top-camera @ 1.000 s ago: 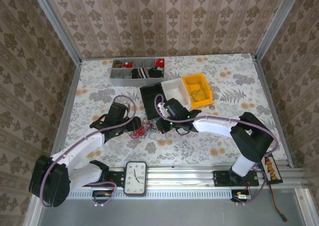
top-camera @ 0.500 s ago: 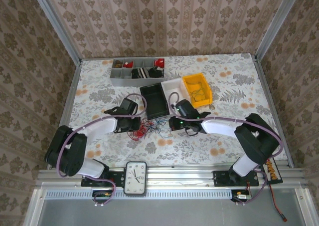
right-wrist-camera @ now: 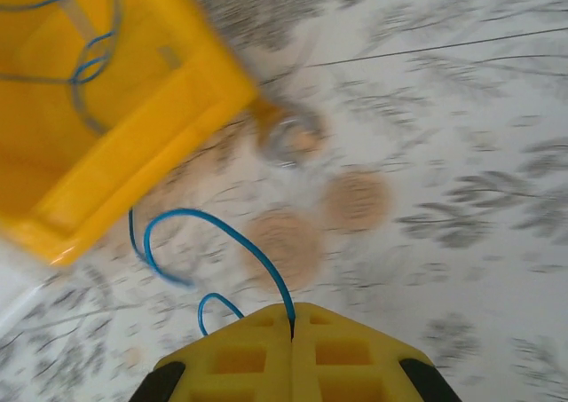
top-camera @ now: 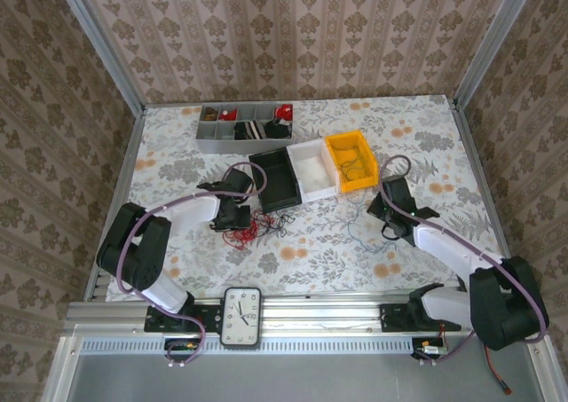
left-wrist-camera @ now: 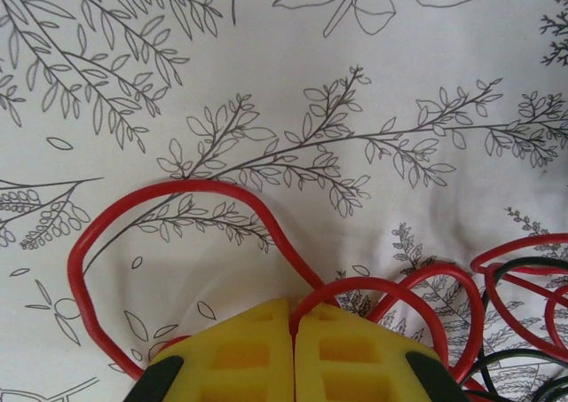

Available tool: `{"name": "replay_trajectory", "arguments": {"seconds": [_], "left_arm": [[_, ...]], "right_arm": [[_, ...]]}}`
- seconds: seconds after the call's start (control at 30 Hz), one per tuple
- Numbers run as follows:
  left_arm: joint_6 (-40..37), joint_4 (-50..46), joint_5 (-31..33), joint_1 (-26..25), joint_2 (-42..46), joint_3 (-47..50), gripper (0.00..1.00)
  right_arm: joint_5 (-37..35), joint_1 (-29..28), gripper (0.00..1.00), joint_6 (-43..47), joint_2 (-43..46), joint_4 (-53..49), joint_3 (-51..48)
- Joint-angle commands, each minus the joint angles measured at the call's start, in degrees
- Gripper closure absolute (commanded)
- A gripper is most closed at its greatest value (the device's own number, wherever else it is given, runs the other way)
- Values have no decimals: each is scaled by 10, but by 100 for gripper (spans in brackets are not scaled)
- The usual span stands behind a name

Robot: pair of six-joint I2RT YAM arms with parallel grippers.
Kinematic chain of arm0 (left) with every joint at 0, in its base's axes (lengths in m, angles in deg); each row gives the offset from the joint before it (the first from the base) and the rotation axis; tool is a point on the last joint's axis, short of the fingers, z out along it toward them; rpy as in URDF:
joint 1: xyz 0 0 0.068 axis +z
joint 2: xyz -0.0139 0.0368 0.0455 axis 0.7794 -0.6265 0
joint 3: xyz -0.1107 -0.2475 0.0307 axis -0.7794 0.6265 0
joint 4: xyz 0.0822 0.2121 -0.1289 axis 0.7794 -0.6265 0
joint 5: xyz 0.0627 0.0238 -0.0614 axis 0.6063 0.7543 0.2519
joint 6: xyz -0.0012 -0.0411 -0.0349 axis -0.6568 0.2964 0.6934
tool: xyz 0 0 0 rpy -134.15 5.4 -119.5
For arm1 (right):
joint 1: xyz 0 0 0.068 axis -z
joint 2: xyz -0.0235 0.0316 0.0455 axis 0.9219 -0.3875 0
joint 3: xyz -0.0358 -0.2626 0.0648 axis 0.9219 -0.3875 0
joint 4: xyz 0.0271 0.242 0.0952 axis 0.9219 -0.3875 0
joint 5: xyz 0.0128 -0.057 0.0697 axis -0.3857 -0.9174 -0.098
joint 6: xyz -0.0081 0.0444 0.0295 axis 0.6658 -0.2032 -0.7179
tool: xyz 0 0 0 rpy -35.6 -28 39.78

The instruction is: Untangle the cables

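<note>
At the left, the left gripper (left-wrist-camera: 293, 329) had its yellow ribbed pads pressed together, clamped on a thin red cable (left-wrist-camera: 169, 192). The cable's wide loop lay flat on the white floral tablecloth (left-wrist-camera: 373, 56) just ahead of the fingertips. Just to the right, more red and dark strands ran into the small scribbly clump of red and dark cables (top-camera: 259, 225). This clump rested on the cloth in front of the black rectangular plastic bin (top-camera: 275, 180), and the red cable looked joined to it rather than free.

Further right, the white plastic bin (top-camera: 315, 167) and the yellow plastic bin (top-camera: 355, 185) stood side by side and touching. The yellow one had thin blue wire coiled inside.

At the far right, well apart from the clump, the right gripper (right-wrist-camera: 291, 324) had its pads closed on a thin blue cable (right-wrist-camera: 222, 229). It curled down over the cloth near a corner of the yellow bin.

The step in hand seemed to be sorting out one separated strand: the blue cable appeared clear of the tangle while the left arm anchored the rest. The next move probably called for raising the blue cable above the yellow bin's wall and centring it over the opening. The pads would part only once the trailing end was clear of the rim. The left grip would need to hold firm or draw the red cable out gently, so the whole knot did not drag along.
</note>
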Motion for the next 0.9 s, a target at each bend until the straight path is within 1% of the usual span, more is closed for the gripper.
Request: {"name": "replay_trajectory", "arguments": {"seconds": [0.0,0.1,0.23,0.3,0.37,0.47,0.6,0.77,0.87], "left_arm": [[8,-8,57,7,-32,18,100],[6,0,54,6,-27,20,100],[-6,26,34,6,-21,28,100],[-10,35,30,6,-16,30,100],[-13,43,27,5,-13,33,100],[-15,46,25,5,-14,32,100],[-16,45,24,5,-19,30,100],[-17,43,24,5,-26,27,100],[-18,38,25,4,-34,22,100]], "right_arm": [[-33,11,100,-7,28,-41,-11],[5,11,100,33,44,-18,0],[60,9,100,69,82,28,29],[72,9,100,81,93,55,50],[75,10,100,99,86,68,87],[68,11,100,135,41,81,156],[73,21,100,186,-52,103,259],[87,41,100,210,-150,136,372],[85,42,100,230,-190,146,418]]}}
